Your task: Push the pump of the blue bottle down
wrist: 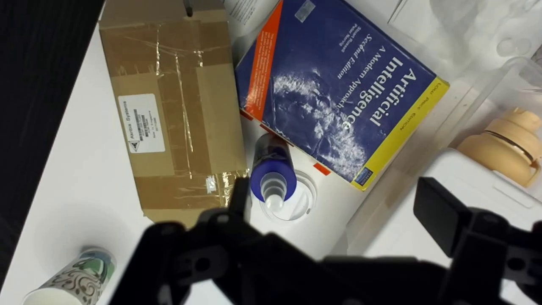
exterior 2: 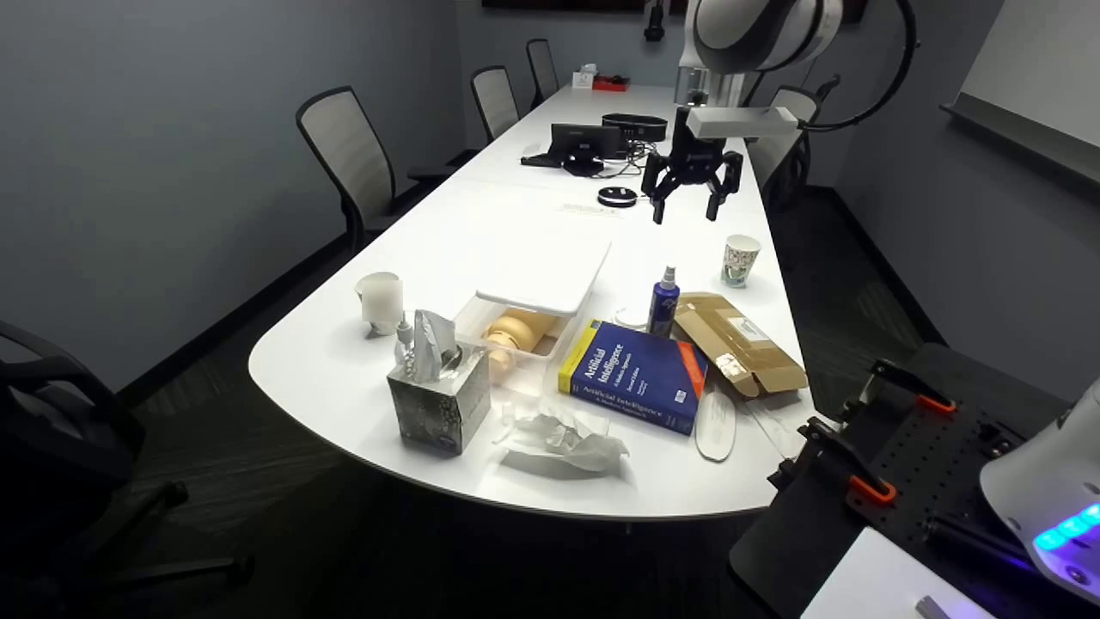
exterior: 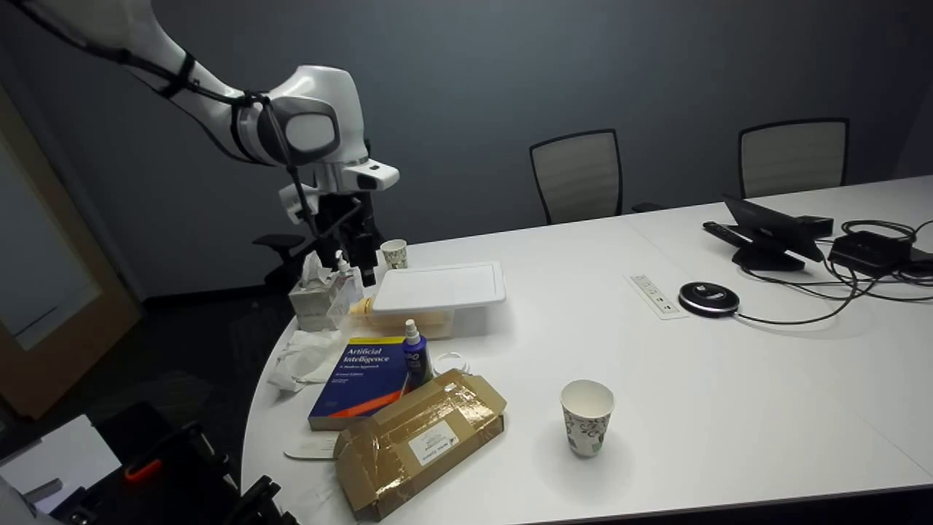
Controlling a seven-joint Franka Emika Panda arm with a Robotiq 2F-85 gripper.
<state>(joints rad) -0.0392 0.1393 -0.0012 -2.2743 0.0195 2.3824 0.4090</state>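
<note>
Exterior view: bottle [exterior: 418, 362] on table [exterior: 525, 343], chairs [exterior: 579, 176] beyond.

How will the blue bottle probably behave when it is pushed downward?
The blue bottle stands tall and narrow, so an uneven push might tip it. The book and cardboard box close beside it could limit sliding.
</note>
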